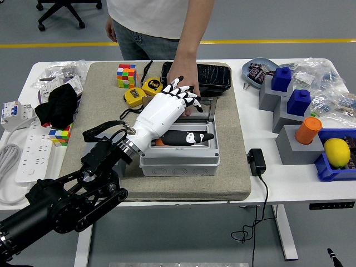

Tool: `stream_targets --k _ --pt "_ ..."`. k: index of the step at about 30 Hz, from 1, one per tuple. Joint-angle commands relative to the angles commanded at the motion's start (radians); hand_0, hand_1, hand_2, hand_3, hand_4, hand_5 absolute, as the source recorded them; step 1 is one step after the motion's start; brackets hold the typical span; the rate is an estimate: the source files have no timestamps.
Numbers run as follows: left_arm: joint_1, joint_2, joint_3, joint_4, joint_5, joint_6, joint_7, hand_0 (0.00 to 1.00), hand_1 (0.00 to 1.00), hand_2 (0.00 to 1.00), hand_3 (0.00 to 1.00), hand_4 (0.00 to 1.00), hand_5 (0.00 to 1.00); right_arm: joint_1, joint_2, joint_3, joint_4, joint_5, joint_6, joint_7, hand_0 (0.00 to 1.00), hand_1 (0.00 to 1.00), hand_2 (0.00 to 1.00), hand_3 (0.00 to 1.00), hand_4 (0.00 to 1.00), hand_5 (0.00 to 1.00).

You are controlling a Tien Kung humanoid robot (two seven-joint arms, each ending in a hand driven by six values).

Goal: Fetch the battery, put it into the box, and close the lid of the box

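White table point(245, 183) w/ a beige mat point(100, 105) over its middle. Person point(161, 16) stands at far side, white shirt, one hand point(186, 83) down on the mat's far part, touching the upper edge of the box lid point(204, 107), just in front of a black case point(208, 75).

Left arm point(61, 208), black, comes in from lower left & reaches diagonally over the mat. Its left hand point(167, 111), white w/ black joints, lies over the grey box point(179, 158): fingers spread & extended, tips at the lid's upper edge, right beside the person's fingers; thumb stretched sideways over the box's open inside. Grasps nothing, looks relaxed. Lid stands raised at the back, box not closed. Inside, under the palm, smth orange point(160, 142) & dark shows; can't tell if that's the battery.

Right side of table: grey blocks point(292, 142) w/ blue pieces point(300, 100), orange cup point(307, 129), lemon point(336, 151) in a blue bin point(325, 167), blue plate point(260, 71), plastic bags point(328, 89). Black adapter point(256, 161) w/ cord near mat's right edge.

Left side: white power strip point(30, 153), black cloth point(58, 103), 2 cube puzzles point(126, 75), yellow tape measures point(135, 97) by the far one.
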Motion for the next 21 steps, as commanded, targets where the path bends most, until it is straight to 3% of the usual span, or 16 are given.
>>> stream_targets --k 4,5,21 --pt "-0.010 0.008 -0.036 0.027 0.012 -0.018 0.012 0.998 0.918 0.804 0.763 0.998 0.998 0.000 -0.001 0.001 0.000 -0.002 0.000 -0.001 0.864 0.827 0.775 0.788 0.998 0.998" --pt "-0.010 0.009 -0.041 0.028 0.013 -0.017 0.012 0.998 0.946 0.834 0.843 0.998 0.998 0.000 -0.001 0.002 0.000 -0.002 0.000 -0.001 0.864 0.827 0.775 0.788 0.998 0.998" --pt "-0.005 0.019 -0.030 0.049 0.029 -0.037 0.038 0.998 0.949 0.833 0.828 0.998 0.998 -0.002 0.000 0.007 0.000 -0.007 -0.001 -0.003 0.863 0.827 0.775 0.789 0.998 0.998"
